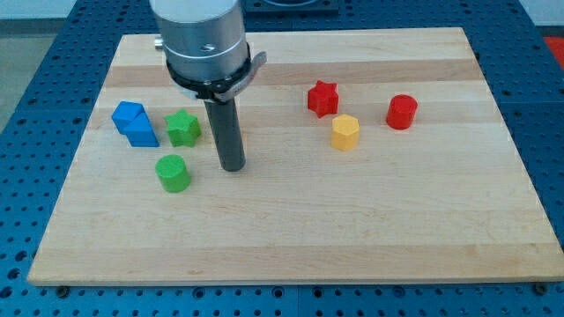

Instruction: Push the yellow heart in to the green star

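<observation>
The green star lies on the wooden board at the view's left. A yellow block lies right of centre; it looks hexagonal and no heart shape can be made out. No other yellow block shows. My tip rests on the board just right of the green star and of a green cylinder. It touches neither. The yellow block is far to the tip's right.
A blue block sits left of the green star, almost touching it. A red star lies up-left of the yellow block and a red cylinder to its right. The wooden board is edged by a blue perforated table.
</observation>
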Robot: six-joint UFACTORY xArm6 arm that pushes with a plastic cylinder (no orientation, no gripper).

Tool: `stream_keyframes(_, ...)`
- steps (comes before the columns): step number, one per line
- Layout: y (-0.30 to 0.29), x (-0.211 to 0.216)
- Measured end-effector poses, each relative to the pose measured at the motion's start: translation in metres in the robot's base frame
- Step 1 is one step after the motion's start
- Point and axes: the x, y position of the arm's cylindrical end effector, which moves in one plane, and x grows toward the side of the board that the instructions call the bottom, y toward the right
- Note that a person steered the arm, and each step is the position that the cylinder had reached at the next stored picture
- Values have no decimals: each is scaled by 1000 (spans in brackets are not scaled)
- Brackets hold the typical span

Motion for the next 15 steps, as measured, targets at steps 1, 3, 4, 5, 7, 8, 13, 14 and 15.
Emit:
stream_keyframes(1, 52, -3)
stream_keyframes(3, 64, -37)
stream_keyframes(4, 55, -37)
stream_keyframes(5, 25, -37)
stream_keyframes(7, -10, -37)
stream_keyframes(8, 11, -27)
stream_keyframes(13, -19, -65)
stream_keyframes(14, -38, -65)
stream_keyframes(15, -55, -65)
